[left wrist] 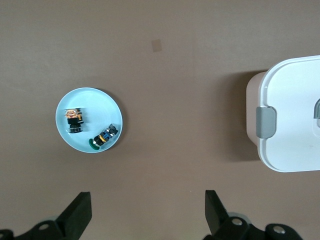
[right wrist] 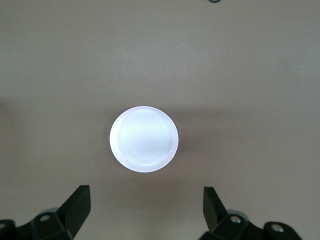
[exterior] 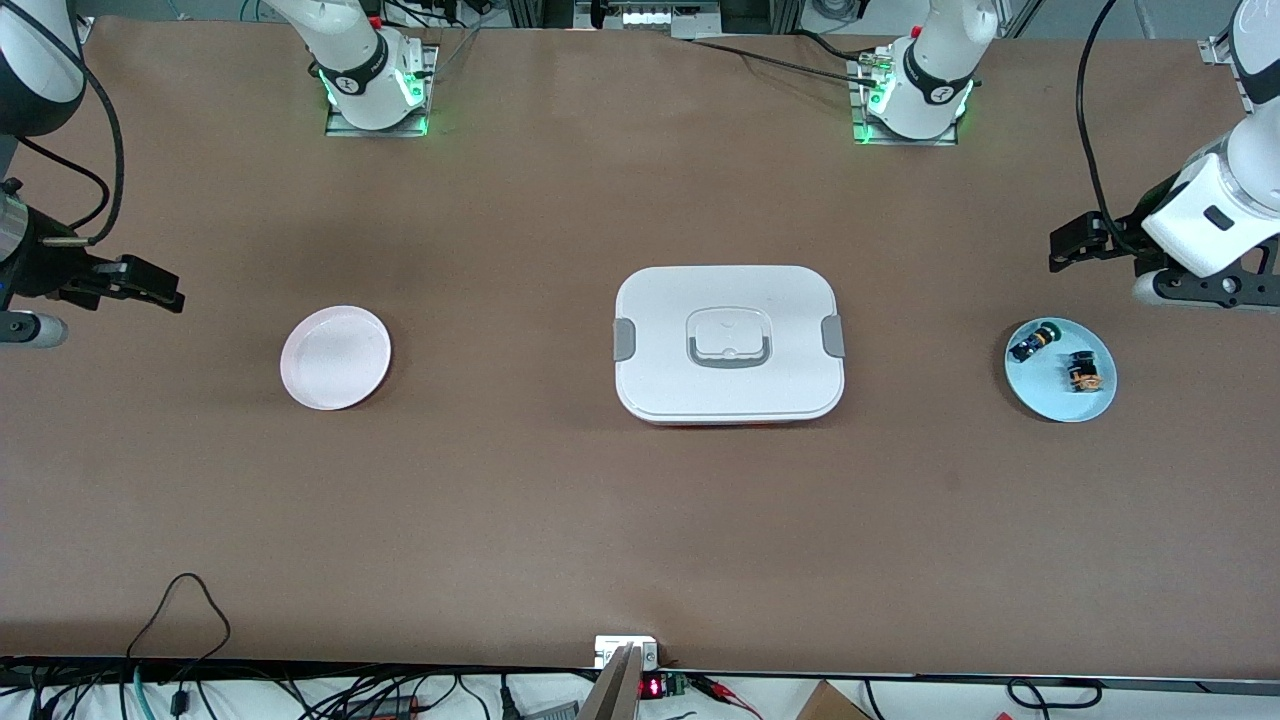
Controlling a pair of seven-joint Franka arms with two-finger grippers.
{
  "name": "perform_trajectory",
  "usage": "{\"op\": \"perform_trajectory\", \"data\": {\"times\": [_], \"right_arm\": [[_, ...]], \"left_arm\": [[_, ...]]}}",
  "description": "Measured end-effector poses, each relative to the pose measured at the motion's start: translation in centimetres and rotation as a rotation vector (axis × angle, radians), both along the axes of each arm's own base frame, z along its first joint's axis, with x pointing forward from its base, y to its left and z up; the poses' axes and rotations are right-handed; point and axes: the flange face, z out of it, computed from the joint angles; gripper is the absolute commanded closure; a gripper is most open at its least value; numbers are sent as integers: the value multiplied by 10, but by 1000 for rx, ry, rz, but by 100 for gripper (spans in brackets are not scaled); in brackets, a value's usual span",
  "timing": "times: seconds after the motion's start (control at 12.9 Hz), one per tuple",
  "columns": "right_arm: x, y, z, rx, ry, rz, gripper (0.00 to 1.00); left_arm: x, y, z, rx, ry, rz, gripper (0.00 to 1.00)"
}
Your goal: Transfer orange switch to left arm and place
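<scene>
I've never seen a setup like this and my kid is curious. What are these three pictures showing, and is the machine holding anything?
These are two white robot arms at a brown table. The big picture looks down from across the table; the other two come from cameras on each arm's wrist.

In the middle lies a white box with grey clips. Toward the left arm's end is a blue plate carrying the orange switch and a black switch with a green cap. Toward the right arm's end is an empty pink plate.

The left gripper hangs near the blue plate, the right gripper near the pink one. Both have open jaws and hold nothing.
</scene>
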Motion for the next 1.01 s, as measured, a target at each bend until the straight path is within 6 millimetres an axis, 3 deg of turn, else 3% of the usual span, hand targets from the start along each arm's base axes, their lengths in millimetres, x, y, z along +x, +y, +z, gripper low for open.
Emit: {"op": "perform_trajectory", "data": {"times": [0.23, 0.62, 1.01], "right_arm": [[-4, 1, -4, 3, 13, 6, 0], [-32, 0, -4, 7, 3, 6, 0], [-33, 6, 2, 7, -17, 16, 0]], "left_arm": [[0, 0, 1, -5, -1, 1, 0], [-1, 0, 2, -5, -4, 2, 0], [-1, 0, 4, -5, -7, 2, 0]]}}
